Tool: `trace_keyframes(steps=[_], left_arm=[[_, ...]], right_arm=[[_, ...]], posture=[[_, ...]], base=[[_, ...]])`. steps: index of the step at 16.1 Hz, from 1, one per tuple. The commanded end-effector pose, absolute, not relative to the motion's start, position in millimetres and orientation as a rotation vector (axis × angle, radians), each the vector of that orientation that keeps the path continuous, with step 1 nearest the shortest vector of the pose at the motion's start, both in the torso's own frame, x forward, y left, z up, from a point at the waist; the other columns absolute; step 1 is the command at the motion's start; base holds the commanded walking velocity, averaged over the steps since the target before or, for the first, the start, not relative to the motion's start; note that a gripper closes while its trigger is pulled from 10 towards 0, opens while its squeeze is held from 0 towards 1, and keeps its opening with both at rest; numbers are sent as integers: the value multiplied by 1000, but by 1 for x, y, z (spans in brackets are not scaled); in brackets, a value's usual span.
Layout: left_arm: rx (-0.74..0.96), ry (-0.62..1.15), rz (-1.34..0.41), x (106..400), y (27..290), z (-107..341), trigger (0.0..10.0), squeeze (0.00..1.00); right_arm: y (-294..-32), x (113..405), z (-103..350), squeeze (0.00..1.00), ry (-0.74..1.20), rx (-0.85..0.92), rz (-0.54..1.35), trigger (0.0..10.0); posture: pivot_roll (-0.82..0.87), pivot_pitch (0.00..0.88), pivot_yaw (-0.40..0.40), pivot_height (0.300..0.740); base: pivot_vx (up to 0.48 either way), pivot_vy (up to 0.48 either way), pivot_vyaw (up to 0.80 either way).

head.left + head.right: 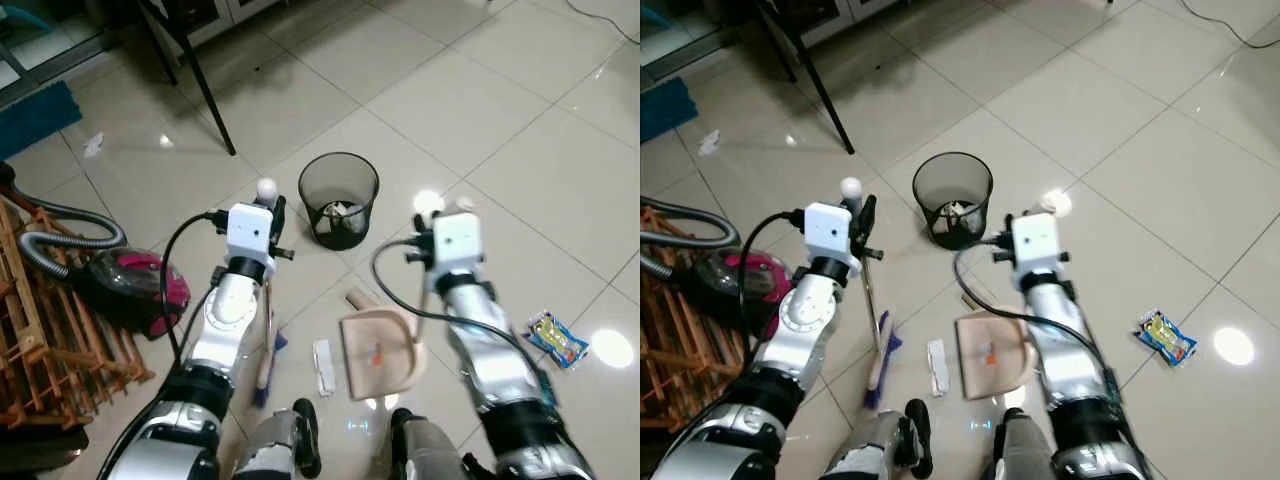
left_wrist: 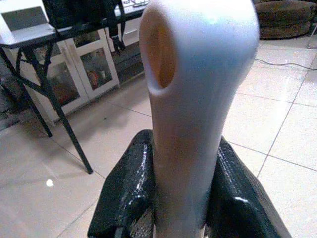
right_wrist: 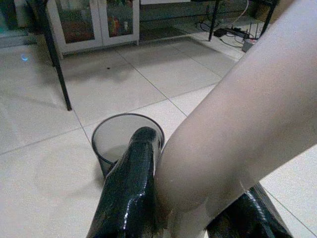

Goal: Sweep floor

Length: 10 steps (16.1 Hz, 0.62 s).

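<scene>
At the far left of the left eye view a pink vacuum cleaner [image 1: 135,285] lies by a wooden rack [image 1: 40,320], apart from the work. Just right of it, the left gripper [image 1: 272,222] pinches the top of the broom [image 1: 266,340] between its 2 black fingers [image 2: 126,191], which press on either side of the pale handle just below its rounded end; the shaft runs down to a purple brush head resting on the tile at lower centre. The broom looks light and stiff, its smooth plastic handle probably slippery, so a hold near the top gives reach but little leverage, and a lower grip would likely steer it better. A small white scrap [image 1: 324,366] lies on the floor between brush and dustpan [image 1: 378,352]. The dustpan is beige, flat on the tile at lower centre with bits of debris inside, likely light and rigid; the right gripper [image 1: 428,212] is closed around the top of its long handle. Above them stands a black mesh bin [image 1: 339,198]. At lower right lies a snack wrapper [image 1: 556,338], crinkly and easily pushed.
</scene>
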<state>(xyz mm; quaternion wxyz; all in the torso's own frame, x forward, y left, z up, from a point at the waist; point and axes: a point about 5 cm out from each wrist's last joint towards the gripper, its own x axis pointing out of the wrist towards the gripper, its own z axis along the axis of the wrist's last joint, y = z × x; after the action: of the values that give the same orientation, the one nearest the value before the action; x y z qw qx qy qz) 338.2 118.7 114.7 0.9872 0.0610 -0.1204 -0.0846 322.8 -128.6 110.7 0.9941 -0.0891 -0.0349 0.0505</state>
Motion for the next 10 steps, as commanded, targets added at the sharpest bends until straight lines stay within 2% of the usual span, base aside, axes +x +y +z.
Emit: trace_keyframes(steps=[1,6,10], left_arm=[[113,-190,-155,337,119,105,10000,0],[60,-158,-152,341,103,102,10000,0],[-201,-158,-70,346,96,112,10000,0]], right_arm=[[-119,320,101,0,-51,-181,127,10000],[-101,312,86,0,-64,-260,161,10000],[-94,309,79,0,-74,-259,170,10000]], posture=[[12,256,148,740],[9,259,152,740],[4,251,155,740]], base=[[0,0,0],[0,0,0],[0,0,0]])
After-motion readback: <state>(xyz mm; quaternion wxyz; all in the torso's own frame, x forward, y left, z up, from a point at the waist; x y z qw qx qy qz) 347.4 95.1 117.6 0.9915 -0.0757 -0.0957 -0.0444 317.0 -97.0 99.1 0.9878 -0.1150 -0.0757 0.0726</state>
